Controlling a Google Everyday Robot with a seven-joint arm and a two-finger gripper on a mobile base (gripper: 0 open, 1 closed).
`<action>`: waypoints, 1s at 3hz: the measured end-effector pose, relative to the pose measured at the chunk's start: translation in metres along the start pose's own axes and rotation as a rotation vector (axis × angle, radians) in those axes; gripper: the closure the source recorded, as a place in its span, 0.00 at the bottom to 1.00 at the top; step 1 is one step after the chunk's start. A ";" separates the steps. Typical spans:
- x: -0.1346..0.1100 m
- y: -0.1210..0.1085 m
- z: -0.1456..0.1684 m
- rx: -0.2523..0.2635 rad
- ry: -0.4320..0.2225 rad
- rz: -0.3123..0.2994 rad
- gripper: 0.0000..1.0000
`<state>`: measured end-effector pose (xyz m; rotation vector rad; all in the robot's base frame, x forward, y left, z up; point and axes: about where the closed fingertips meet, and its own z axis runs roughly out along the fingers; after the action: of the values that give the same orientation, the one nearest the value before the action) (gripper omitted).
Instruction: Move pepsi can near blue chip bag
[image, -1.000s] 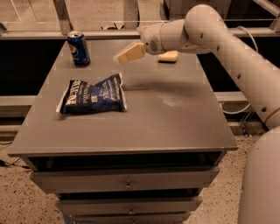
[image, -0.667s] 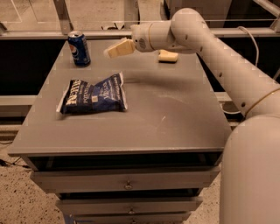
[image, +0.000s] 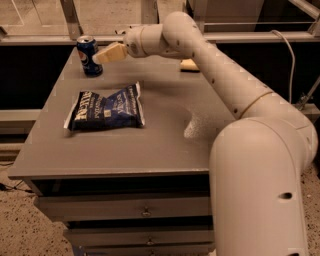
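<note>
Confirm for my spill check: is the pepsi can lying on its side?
No, the pepsi can stands upright near the table's far left corner, the gripper close beside it.

pincer (image: 109, 53) swung across surface (image: 165, 125) toward far corner | pepsi can (image: 89, 56) was well apart, now just beside pincer tip | sponge (image: 189, 65) now well behind pincer

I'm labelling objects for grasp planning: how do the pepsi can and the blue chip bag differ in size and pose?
The pepsi can stands upright near a far corner of the table; the blue chip bag lies flat nearer the middle. The can is a small smooth cylinder; the bag is much larger and crumpled. The gripper hovers close beside the can, apart from the bag. Both are blue.
</note>
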<state>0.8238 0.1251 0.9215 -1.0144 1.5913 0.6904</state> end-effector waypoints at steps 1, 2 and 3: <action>-0.006 0.019 0.038 -0.049 -0.018 -0.002 0.00; -0.006 0.034 0.061 -0.087 -0.033 0.005 0.00; -0.001 0.047 0.075 -0.111 -0.032 0.024 0.18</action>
<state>0.8175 0.2110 0.8997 -1.0611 1.5540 0.8147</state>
